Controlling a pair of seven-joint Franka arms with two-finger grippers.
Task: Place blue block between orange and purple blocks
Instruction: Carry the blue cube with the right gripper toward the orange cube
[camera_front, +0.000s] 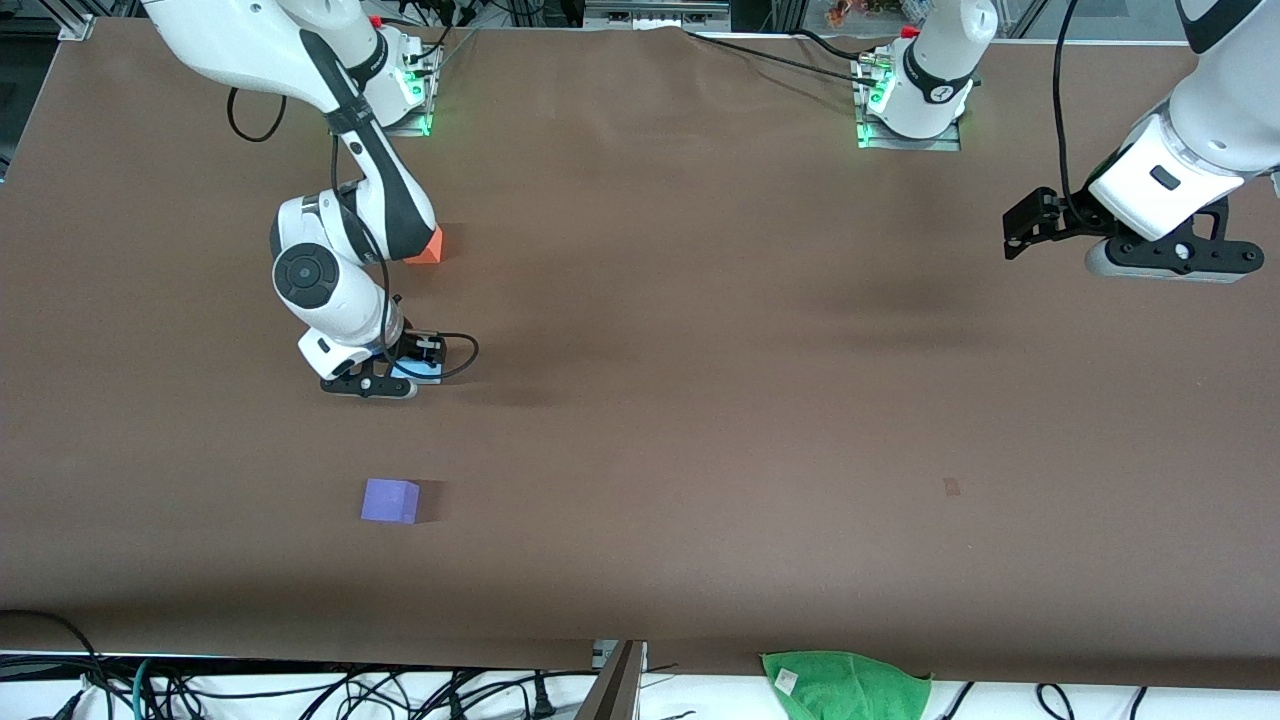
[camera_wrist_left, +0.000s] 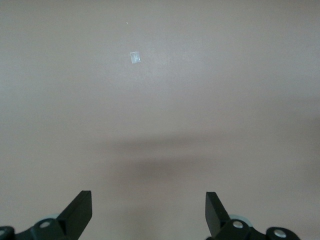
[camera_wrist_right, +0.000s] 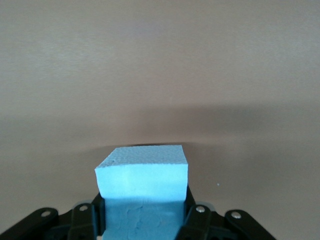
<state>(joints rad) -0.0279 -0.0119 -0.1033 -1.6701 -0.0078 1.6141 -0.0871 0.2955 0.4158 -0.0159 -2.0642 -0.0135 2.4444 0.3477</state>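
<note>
While the right gripper (camera_front: 392, 378) clamps the blue block (camera_wrist_right: 142, 182) by opposite flat sides, low between orange block (camera_front: 427, 248) and purple block (camera_front: 390, 500), it looks light, rigid foam; left gripper (camera_wrist_left: 149, 212) waits open.

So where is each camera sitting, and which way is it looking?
Front view: high across the table, facing both arms; shows the right end effector on the blue block, between the orange block and the purple block, and the waiting left end effector.
Left wrist view: faces bare table; open left end effector.
Right wrist view: faces the blue block in the right end effector.
Shared: block, both end effectors.
</note>
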